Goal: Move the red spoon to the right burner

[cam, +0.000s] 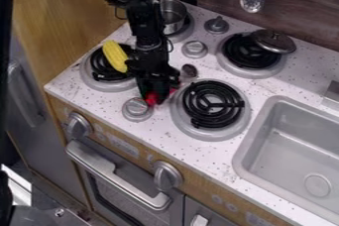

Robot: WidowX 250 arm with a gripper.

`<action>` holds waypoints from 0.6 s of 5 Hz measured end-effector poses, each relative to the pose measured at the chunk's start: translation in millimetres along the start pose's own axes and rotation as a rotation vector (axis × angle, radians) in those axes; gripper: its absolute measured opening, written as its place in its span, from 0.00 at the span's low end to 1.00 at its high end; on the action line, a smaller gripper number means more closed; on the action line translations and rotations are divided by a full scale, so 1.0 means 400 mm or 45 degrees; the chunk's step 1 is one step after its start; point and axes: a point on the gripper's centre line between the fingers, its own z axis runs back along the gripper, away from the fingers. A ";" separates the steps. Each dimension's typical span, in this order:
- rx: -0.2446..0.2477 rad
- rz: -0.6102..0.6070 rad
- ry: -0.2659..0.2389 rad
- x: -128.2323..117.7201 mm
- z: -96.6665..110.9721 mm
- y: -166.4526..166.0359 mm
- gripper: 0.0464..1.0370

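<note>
The black gripper (157,90) hangs down over the white counter, between the front left burner and the front right burner (213,104). Right at its lower end is the red spoon (152,99), seen only as a red patch beside a silver knob, with a little more red toward the burner's left edge. The gripper covers much of the spoon, so how it lies cannot be made out. Nothing lies on the front right burner's black coil.
Yellow corn (115,56) lies on the front left burner. A metal pot (173,15) stands behind the arm, and a lid (273,41) rests partly on the back right burner. Silver knobs (195,49) rise between burners. The grey sink (263,143) is at right.
</note>
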 end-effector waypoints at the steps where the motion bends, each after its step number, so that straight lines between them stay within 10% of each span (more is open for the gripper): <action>1: -0.008 -0.012 -0.031 -0.001 0.016 -0.040 0.21; 3: -0.015 -0.251 -0.181 0.038 0.098 -0.243 0.01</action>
